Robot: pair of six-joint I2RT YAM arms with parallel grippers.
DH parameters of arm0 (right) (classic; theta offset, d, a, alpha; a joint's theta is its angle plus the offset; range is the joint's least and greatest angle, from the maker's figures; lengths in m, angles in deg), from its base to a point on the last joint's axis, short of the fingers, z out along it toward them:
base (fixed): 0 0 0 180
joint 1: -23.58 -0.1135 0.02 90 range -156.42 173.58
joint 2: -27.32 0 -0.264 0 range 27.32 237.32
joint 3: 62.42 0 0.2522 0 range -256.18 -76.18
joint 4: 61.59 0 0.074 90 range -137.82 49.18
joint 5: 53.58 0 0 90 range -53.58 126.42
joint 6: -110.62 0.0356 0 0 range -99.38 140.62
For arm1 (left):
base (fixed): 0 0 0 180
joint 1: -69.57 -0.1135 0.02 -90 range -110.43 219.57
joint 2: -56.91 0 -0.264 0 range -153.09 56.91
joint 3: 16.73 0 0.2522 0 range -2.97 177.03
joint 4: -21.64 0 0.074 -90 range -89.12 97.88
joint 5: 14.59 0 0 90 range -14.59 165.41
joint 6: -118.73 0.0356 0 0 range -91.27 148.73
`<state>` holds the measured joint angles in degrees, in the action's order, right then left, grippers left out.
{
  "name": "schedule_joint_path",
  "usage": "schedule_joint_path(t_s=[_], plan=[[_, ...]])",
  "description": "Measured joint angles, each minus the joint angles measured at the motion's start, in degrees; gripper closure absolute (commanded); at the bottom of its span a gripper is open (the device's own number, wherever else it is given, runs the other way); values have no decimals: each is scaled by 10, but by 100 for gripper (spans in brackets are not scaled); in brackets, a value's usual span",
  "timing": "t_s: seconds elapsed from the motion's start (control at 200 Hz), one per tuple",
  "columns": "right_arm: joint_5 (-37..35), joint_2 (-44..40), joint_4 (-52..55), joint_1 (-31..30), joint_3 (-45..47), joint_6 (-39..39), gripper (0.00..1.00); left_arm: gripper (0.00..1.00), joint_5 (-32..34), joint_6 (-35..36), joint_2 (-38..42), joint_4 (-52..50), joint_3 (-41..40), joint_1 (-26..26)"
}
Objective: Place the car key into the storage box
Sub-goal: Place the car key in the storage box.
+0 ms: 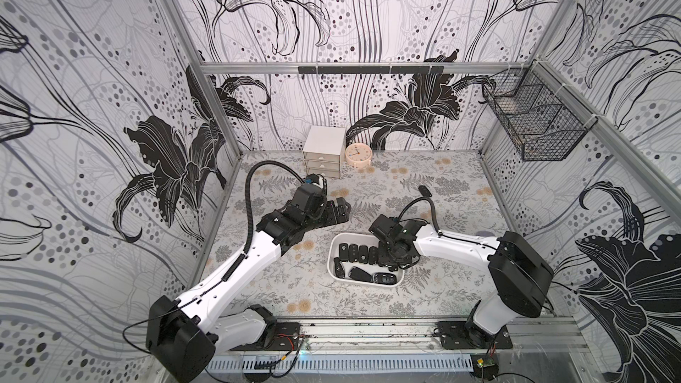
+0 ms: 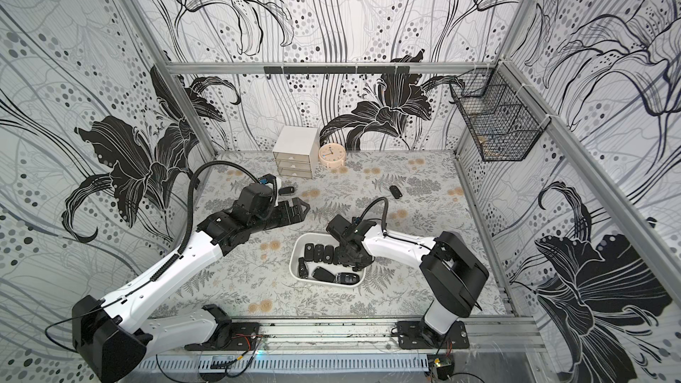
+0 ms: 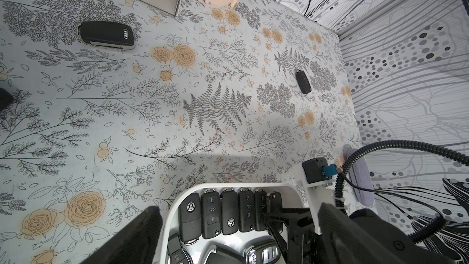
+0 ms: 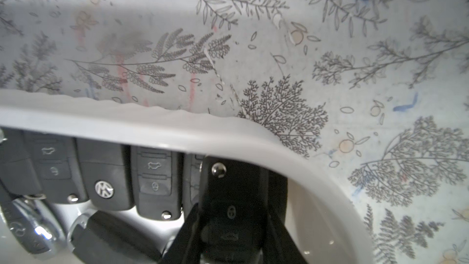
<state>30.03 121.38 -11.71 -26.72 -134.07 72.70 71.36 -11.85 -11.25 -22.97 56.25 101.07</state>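
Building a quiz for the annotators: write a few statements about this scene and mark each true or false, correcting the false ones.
1. The right hand is shut on a car key inside the storage box. True.
2. The left hand grips a key fob. False: it is open and holds nothing.
3. Two fobs lie on the table outside the box: an Audi key fob and a black key fob. True.
4. The clock lies inside the storage box. False: it stands on the table beside the drawer cabinet.
5. The gripped key is the only one in the box. False: a row of Volkswagen key fobs lies there too.
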Motion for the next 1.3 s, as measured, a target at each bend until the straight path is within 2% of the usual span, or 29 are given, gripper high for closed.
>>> schedule_joint_path(t_s=[0.115,0.446,0.676,0.881,0.901,1.297], plan=[[-2,1,1,0,0,11,54,1,0,0,0,0,0,0],[-7,-12,3,-1,-5,11,39,1,11,2,6,-6,-4,0],[-17,-77,7,-1,-26,-17,18,1,39,3,-4,-12,-9,-9],[-27,-126,-9,-1,-50,-54,5,1,59,5,-28,-25,-9,-49],[-28,-128,-10,-1,-52,-61,0,1,60,5,-30,-26,-9,-54],[-21,-116,-36,3,-117,-150,0,1,79,13,-83,-13,-9,-189]])
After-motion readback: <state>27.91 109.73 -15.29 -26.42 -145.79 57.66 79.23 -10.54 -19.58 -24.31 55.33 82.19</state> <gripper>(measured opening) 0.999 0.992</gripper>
